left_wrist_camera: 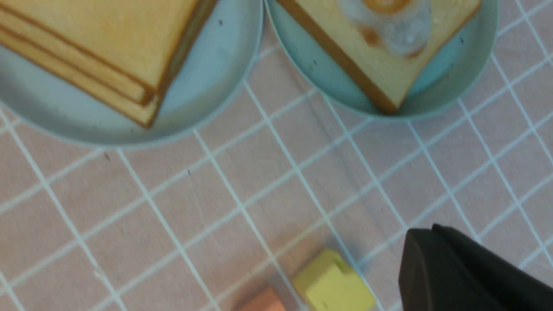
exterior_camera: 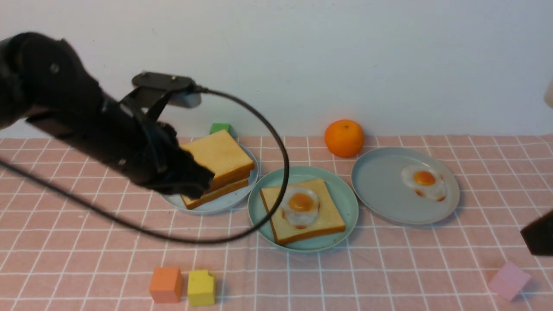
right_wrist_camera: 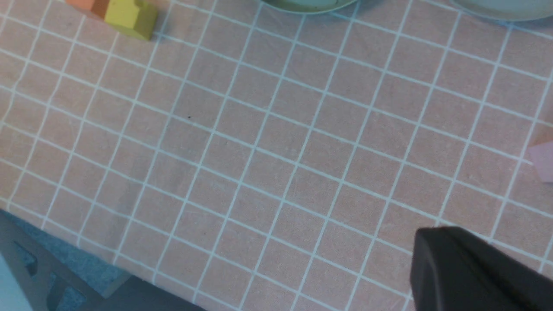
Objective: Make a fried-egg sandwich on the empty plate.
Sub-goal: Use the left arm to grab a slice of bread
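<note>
On the pink checked tabletop (exterior_camera: 389,268) the mint-green plate (exterior_camera: 341,194) sits in the middle, between two paler grey-blue plates. One toast slice (exterior_camera: 319,222) lies flat on it, and a fried egg (exterior_camera: 300,207) rests on top of that slice, yolk up. No second slice covers the egg.

The left plate (exterior_camera: 224,203) carries a stack of plain toast (exterior_camera: 218,157). The left end effector (exterior_camera: 192,179) hangs in front of the stack's near left corner in the front view; it does not touch the toast. The left wrist view shows only one dark finger (left_wrist_camera: 466,272) with nothing against it, and this end effector is clenched. Its black cable (exterior_camera: 276,142) loops across the green plate.

The right plate (exterior_camera: 384,190) bears another egg (exterior_camera: 425,181). An orange (exterior_camera: 344,138) sits behind, a green block (exterior_camera: 220,128) behind the stack. An orange block (exterior_camera: 166,284) and a yellow block (exterior_camera: 201,287) stand side by side near the front, a pink block (exterior_camera: 509,280) far right.

The right end effector (exterior_camera: 539,237) shows only as a dark corner at the edge, well apart from the plates; it is clenched
</note>
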Motion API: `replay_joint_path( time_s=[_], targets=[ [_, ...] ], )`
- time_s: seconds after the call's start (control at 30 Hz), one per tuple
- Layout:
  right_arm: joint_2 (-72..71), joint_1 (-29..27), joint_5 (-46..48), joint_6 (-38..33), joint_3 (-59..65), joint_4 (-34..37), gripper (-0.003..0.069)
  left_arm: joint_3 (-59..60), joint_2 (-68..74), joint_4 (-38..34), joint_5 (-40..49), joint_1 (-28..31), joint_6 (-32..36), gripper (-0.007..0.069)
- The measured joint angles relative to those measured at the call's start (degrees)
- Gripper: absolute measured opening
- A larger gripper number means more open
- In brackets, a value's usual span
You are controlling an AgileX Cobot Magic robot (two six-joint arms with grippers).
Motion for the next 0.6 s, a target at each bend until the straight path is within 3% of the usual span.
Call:
replay_joint_path(
  time_s=[0.23,0.4,0.47,0.6],
  targets=[
    [-1.7,0.0,-0.1,-2.6,1.0,2.2,0.0004,-11.1,10.7,3.9,-0.1,0.2,2.2,0.002],
    [-1.9,0.0,-0.1,-3.4,1.0,2.4,0.0008,-14.5,16.3,8.9,-3.0,0.2,2.5,0.0143],
    [-1.9,0.0,-0.1,-4.8,1.0,2.4,0.001,-14.7,18.5,10.1,-6.1,0.2,3.9,0.0263],
    [-1.9,0.0,-0.1,-5.8,1.0,2.6,0.001,-14.9,20.2,10.4,-8.0,0.2,7.1,0.0372]
  ],
)
